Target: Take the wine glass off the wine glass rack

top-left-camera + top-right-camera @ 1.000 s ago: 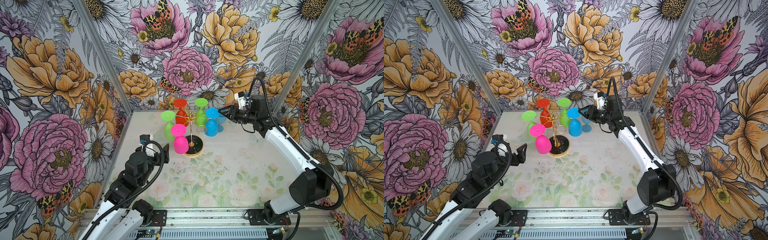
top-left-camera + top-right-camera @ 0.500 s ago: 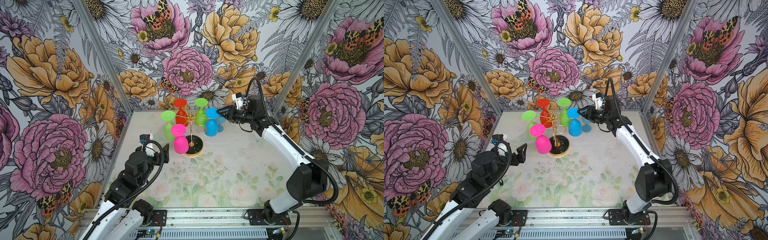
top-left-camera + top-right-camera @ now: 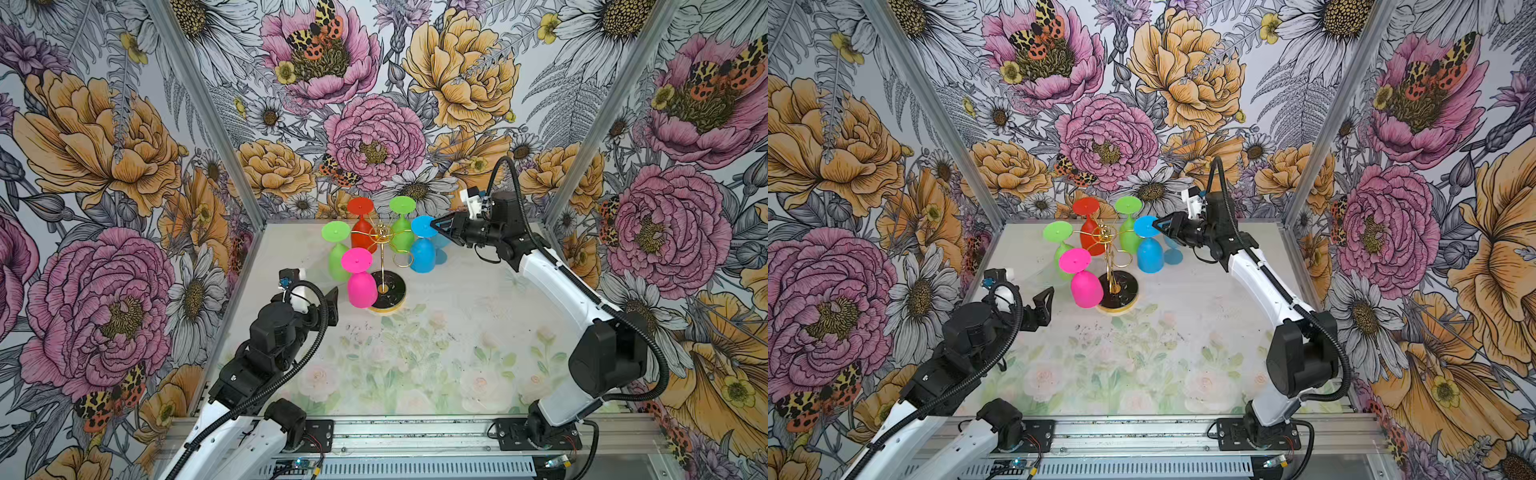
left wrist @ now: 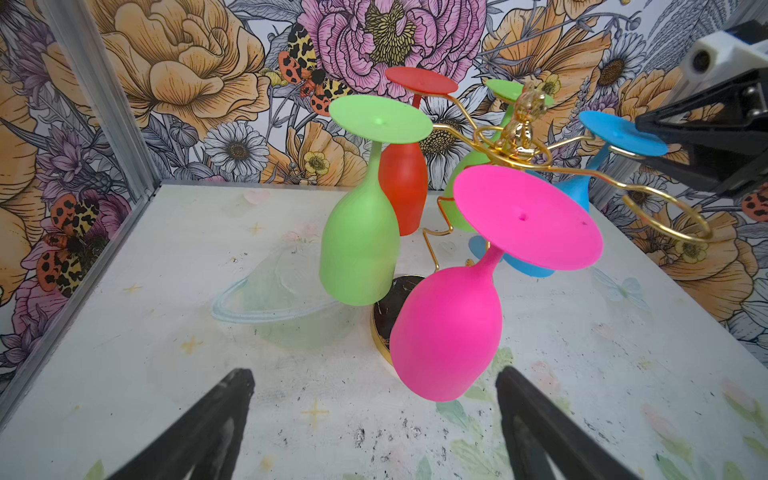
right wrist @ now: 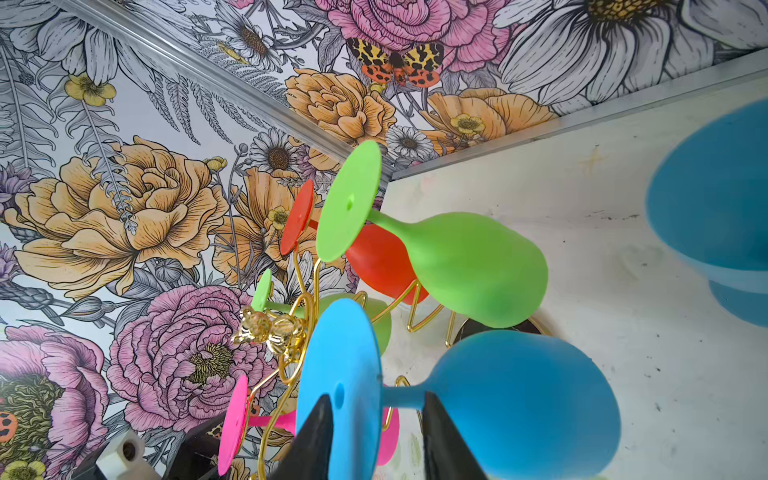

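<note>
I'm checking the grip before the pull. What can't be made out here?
Right wrist view: whether the right gripper touches the foot of the hanging blue glass; the picture's edge cuts the fingers off.
Same view: the second blue glass, blurred and cut by the edge.
Left wrist view: the rack base, half hidden by the pink glass.

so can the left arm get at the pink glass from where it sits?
Probably yes. The left gripper is open and faces the pink glass with only bare table between. The nearer green glass hangs close beside it on the wine glass rack, so sideways room looks tight.
</note>
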Robot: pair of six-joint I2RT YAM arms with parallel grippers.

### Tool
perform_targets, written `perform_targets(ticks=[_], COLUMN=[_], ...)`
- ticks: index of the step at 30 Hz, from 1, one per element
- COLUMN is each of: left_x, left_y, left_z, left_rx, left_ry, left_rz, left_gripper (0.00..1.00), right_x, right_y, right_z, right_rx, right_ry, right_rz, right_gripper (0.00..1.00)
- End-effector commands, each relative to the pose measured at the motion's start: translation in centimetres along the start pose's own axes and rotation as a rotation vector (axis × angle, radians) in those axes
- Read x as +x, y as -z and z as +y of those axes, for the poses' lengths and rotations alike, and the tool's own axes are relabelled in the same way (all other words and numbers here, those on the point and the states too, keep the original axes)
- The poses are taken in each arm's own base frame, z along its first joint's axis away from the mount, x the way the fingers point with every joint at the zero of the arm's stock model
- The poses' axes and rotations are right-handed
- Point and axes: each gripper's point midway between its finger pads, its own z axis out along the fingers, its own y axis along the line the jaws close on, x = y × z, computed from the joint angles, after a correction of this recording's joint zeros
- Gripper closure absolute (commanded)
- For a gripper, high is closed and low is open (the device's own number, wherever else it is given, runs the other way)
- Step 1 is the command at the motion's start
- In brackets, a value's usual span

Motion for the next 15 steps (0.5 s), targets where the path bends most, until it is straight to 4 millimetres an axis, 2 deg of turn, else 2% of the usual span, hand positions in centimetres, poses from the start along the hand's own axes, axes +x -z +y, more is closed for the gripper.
perform_targets(ticks=[1, 15], left_x=[0.0, 0.02], left_y=[-0.1, -0.02], left_z=[-0.04, 0.04], left_rx=[0.011, 0.01], left_ry=[0.027, 0.03], left_rz=[-0.012, -0.015], left_gripper=[0.07, 0.07], right_x=[-0.02, -0.06], right_y=[-0.52, -0.49], right_z=[0.53, 0.84], right_rx=[-0.032, -0.04], right_ry=[0.013, 0.007], right_rz=[0.006, 0.005], right_gripper=[0.67, 0.79])
